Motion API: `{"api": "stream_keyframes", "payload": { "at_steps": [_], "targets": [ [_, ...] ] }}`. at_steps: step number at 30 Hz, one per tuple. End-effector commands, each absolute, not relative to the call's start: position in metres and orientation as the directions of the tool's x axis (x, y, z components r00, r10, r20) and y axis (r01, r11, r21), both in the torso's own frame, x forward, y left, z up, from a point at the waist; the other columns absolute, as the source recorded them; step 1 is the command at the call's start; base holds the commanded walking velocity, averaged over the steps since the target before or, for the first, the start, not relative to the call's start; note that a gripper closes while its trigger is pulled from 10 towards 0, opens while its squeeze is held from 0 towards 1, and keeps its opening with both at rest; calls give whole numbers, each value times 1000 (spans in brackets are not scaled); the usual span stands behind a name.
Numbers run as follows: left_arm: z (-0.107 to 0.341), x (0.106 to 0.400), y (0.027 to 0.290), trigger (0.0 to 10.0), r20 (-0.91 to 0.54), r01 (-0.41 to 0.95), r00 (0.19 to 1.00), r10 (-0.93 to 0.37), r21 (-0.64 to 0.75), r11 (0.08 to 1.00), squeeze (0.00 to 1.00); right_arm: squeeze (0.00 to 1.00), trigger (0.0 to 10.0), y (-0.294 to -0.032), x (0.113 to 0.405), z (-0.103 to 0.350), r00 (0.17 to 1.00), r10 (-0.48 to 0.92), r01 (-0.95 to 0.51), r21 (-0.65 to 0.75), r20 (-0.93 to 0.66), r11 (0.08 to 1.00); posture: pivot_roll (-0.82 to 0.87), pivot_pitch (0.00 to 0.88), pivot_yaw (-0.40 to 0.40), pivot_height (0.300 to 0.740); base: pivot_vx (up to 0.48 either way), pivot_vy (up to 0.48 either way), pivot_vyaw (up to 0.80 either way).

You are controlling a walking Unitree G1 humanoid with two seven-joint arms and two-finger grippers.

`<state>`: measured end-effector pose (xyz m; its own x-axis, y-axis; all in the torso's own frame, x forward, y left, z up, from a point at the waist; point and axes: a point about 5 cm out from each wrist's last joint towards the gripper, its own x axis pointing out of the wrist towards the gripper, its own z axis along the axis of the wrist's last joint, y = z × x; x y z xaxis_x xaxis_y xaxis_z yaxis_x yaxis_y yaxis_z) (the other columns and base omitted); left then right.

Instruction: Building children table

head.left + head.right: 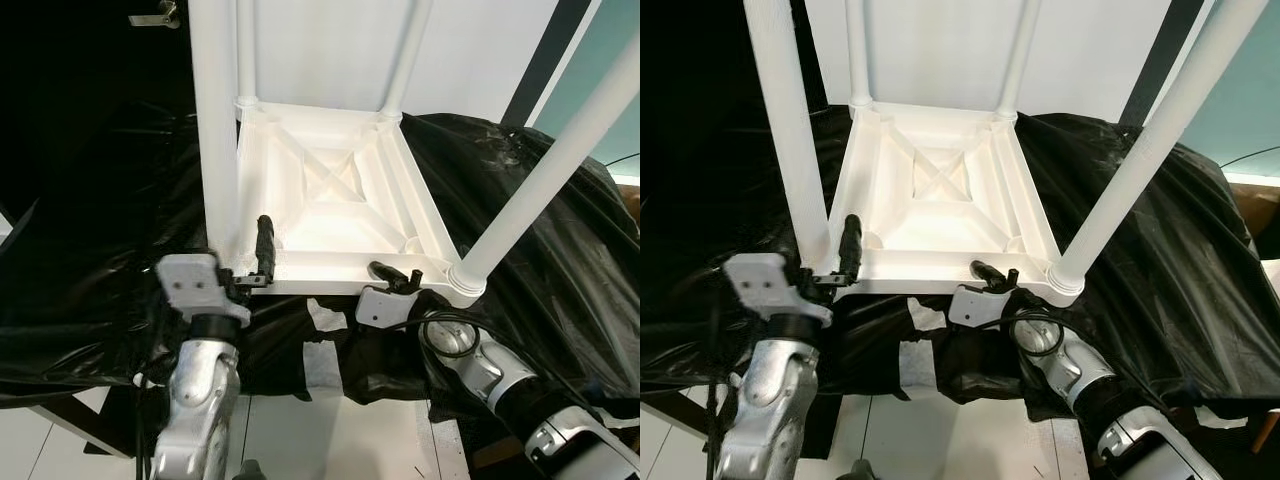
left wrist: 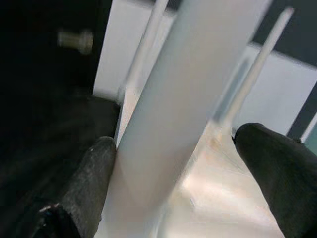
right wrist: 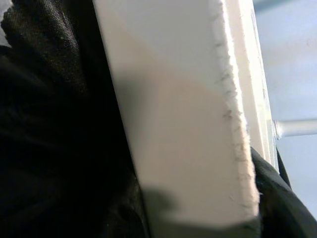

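The white children's table [image 1: 330, 190] lies upside down on a black-covered surface, with its legs standing up. My left gripper [image 1: 240, 250] is open and straddles the base of the near-left leg [image 1: 215, 120]. In the left wrist view that leg [image 2: 188, 99] stands between the fingers: one finger [image 2: 94, 173] touches it and the other [image 2: 277, 168] is held apart. My right gripper [image 1: 392, 277] rests at the table's near rim [image 1: 330, 268], just beside the near-right leg [image 1: 550, 170]. The right wrist view is pressed close against the white rim [image 3: 183, 124].
Crinkled black plastic sheeting [image 1: 540, 230] drapes the work surface and hangs over its front edge. White patches [image 1: 322, 350] show on the sheeting below the rim. A white panel [image 1: 320, 40] stands behind the table. A small metal door handle is at the upper left.
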<state>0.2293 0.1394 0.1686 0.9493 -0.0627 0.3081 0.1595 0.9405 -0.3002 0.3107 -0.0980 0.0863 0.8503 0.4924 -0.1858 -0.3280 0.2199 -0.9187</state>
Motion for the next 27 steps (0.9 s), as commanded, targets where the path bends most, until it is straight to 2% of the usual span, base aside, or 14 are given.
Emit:
{"api": "stream_keyframes", "payload": {
  "at_steps": [1,5,9,11,21,27],
  "targets": [
    [162,223,127,10000,342,462,864,-369,-251,851,0,0,0,-110,320,95,899,419,-282,-901,-128,330,92,0,-60,740,0,0,0],
    [122,210,134,10000,213,419,900,-380,-180,890,0,0,0,-111,334,123,937,349,-168,-847,22,504,97,0,-60,740,0,0,0],
    [114,209,132,10000,186,417,904,-386,-179,891,0,0,0,-111,337,131,945,322,-136,-819,62,558,99,0,-61,740,0,0,0],
    [107,210,132,10000,154,406,912,-380,-201,892,0,0,0,-110,338,140,947,302,-108,-782,107,614,99,0,-61,740,0,0,0],
    [100,212,127,10000,131,433,901,-415,-193,880,0,0,0,-109,341,157,939,294,-81,-719,177,690,93,0,-59,740,0,0,0],
    [98,215,120,10000,136,450,892,-431,-189,873,0,0,0,-91,334,183,870,411,-146,-655,272,741,90,0,-54,740,0,0,0]
  ]
}}
